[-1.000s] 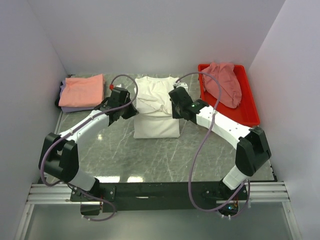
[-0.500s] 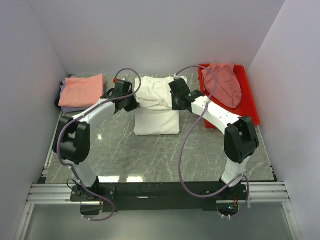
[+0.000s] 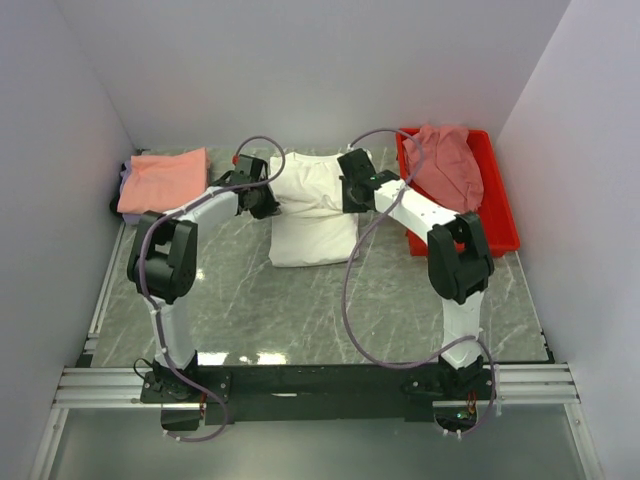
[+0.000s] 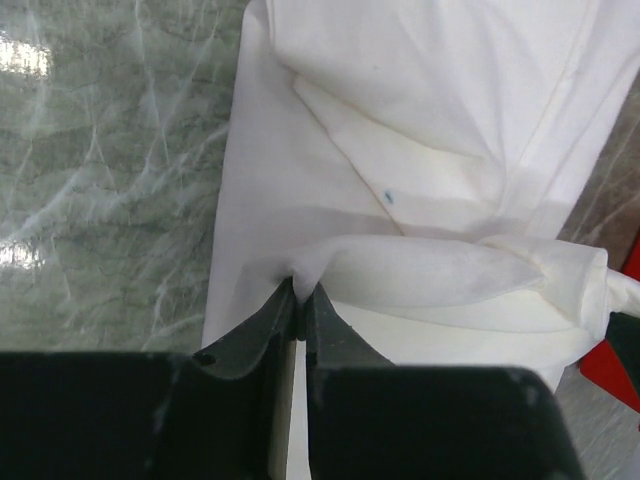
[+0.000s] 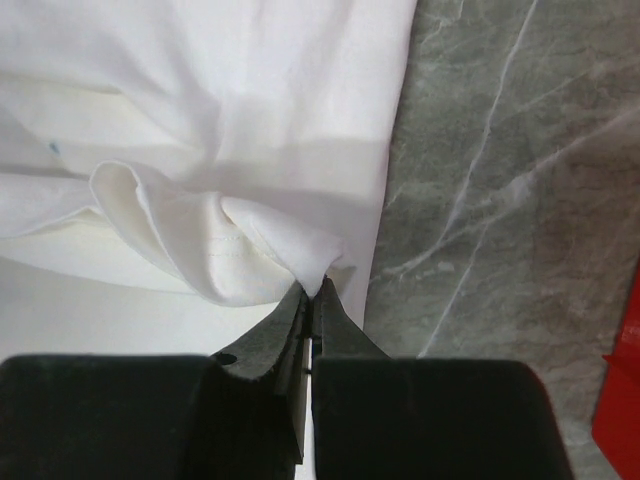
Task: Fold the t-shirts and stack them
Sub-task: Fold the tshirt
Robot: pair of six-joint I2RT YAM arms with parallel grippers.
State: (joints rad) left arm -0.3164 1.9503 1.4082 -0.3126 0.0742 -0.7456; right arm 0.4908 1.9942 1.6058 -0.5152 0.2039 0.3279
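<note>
Done pile: salmon tee [image 3: 163, 180] lies folded flat on lavender tee [image 3: 126, 182], well left of white tee [image 3: 312, 225], by the far-left corner. Prob parked there out of the way of the folding. Judged to be the stack the white one joins.
Left gripper: left gripper [image 4: 300, 302] has its jaws pressed together on a pinch of the white tee's left edge, and the cloth puckers up right at the tips. Likely grips the edge so the fold travels w/ the arm.
White tee: mid table between the two arms, partly folded into a narrow rect. Far part is bunched + rolled over between the grips, near part lies flat. No red print in view. Held at both sides so the roll comes over even, my guess.
Right gripper: right gripper [image 5: 312, 292] is clamped on the white tee's right edge, mirror of the left, w/ a small peak of cloth at the tips.
Pink tee: pink tee [image 3: 447, 165] is crumpled, not folded, heaped in the far part of red tray [image 3: 500, 225], right of the white tee. Looks like the one waiting.
Surface: table [image 3: 300, 310] has a grey-green marble look, glossy w/ glare spots near the arms. Prob slick, so cloth should slide easy.
Room: plain pale walls [image 3: 300, 70] on three sides, close behind the white tee. Metal rail [image 3: 300, 380] at the near edge carries the arm bases.
</note>
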